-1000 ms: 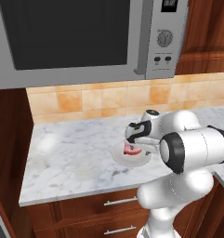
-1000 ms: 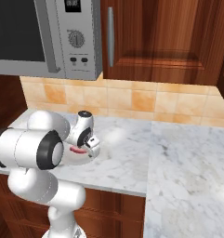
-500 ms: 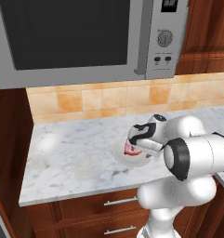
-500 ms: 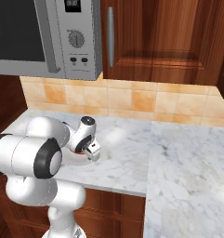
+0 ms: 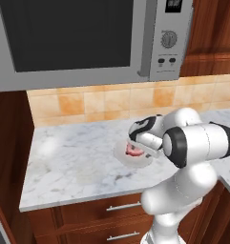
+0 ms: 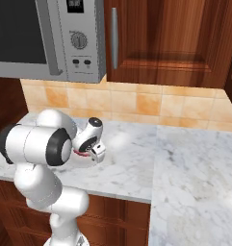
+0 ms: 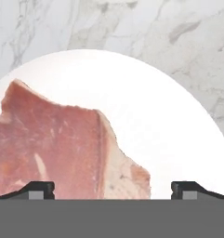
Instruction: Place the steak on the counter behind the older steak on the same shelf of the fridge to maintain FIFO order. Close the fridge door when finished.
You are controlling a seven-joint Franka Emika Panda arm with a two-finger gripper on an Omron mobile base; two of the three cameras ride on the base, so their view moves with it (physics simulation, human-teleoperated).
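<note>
Left base view
Counter [image 5: 73, 157]: marbled stone under the microwave [image 5: 88, 40], wooden drawers [image 5: 116, 214] below.
Plate [image 5: 128, 159]: white, on the counter, below the microwave's dial end.
Steak [image 5: 133, 150]: pink-red, lying on the plate.
Gripper [image 5: 140, 148]: down over the plate, right above the steak; fingers hidden by the hand.

Right base view
Gripper [image 6: 86, 153]: low over the plate, below the microwave [image 6: 64, 38].
Steak [image 6: 80, 153]: thin red edge showing under the hand.

Hand view
Plate [image 7: 160, 116]: white round rim against the marble counter [image 7: 132, 23].
Steak [image 7: 53, 148]: on the plate's left half.
Gripper [image 7: 112, 189]: tips spread wide, nothing pinched; one tip over the meat, the other over bare plate.
</note>
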